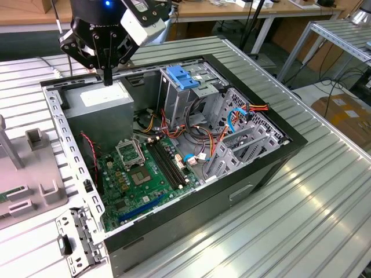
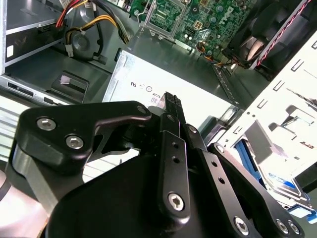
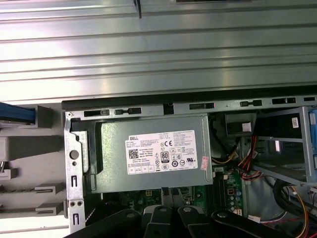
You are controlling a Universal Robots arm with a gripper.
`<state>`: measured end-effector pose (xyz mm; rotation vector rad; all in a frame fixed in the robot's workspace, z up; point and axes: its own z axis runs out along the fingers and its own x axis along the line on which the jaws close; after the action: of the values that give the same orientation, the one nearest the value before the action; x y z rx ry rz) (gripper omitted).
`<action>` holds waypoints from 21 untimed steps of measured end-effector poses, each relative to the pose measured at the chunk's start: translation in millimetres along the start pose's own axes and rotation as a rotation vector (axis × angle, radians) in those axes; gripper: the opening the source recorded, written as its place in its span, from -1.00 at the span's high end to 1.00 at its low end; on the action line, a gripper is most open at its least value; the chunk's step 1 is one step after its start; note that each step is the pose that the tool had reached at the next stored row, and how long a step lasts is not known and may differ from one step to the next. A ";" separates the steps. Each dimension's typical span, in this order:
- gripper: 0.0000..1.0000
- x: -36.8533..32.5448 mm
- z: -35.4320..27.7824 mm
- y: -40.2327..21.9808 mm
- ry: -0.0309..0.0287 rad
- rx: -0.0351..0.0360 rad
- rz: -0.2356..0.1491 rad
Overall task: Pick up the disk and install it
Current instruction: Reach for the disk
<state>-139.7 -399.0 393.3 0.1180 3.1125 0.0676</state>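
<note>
An open computer case (image 1: 174, 229) lies on a ribbed metal table (image 1: 301, 214); in the exterior view the black end effector (image 1: 108, 78) hangs at the upper left of the frame, tip pointing down, just above the grey power supply (image 1: 98, 99) in the case's far corner; its fingers are pressed together with nothing between them, which the second wrist view shows close up (image 2: 169, 99); the exterior view takes in the green motherboard (image 1: 139, 174) at lower centre and the metal drive cage with its light-blue latch (image 1: 182, 78) at upper centre; the disk (image 3: 17, 113) appears in both wrist views, outside the case, on a grey fixture (image 3: 22, 146) beside the perforated side wall; in the first wrist view its blue rail runs parallel to the table's ribs, one end facing that wall and a little apart from it; the second wrist view catches the blue rail and pale face (image 2: 277, 181) beyond the wall's outer edge.
</note>
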 end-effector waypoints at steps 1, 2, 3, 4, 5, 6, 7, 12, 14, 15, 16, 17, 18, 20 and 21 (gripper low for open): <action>0.79 0.5 0.0 0.0 0.0000 0.0000 0.000; 0.79 1.0 0.0 0.0 0.0000 0.0000 0.000; 0.79 1.4 0.0 -0.1 0.0000 0.0000 0.000; 0.79 1.8 -0.1 -0.1 0.0000 0.0000 0.000; 0.79 2.4 -0.1 -0.2 0.0000 0.0000 0.000; 0.79 3.0 -0.1 -0.2 0.0000 0.0000 0.000; 0.79 3.6 -0.1 -0.3 0.0000 0.0000 0.000; 0.79 5.4 -0.1 -0.4 0.0000 0.0000 0.000; 0.79 6.3 -0.2 -0.5 0.0000 0.0000 0.000; 0.79 6.6 -0.2 -0.5 0.0000 0.0000 0.000; 0.79 6.9 -0.2 -0.5 0.0000 0.0000 0.000; 0.79 7.2 -0.2 -0.5 0.0000 0.0000 0.000; 0.79 7.4 -0.2 -0.5 0.0000 0.0000 0.000; 0.79 8.3 -0.2 -0.6 0.0000 0.0000 0.000; 0.79 8.5 -0.2 -0.6 0.0000 0.0000 0.000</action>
<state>-148.3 -398.9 393.3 0.1180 3.1125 0.0676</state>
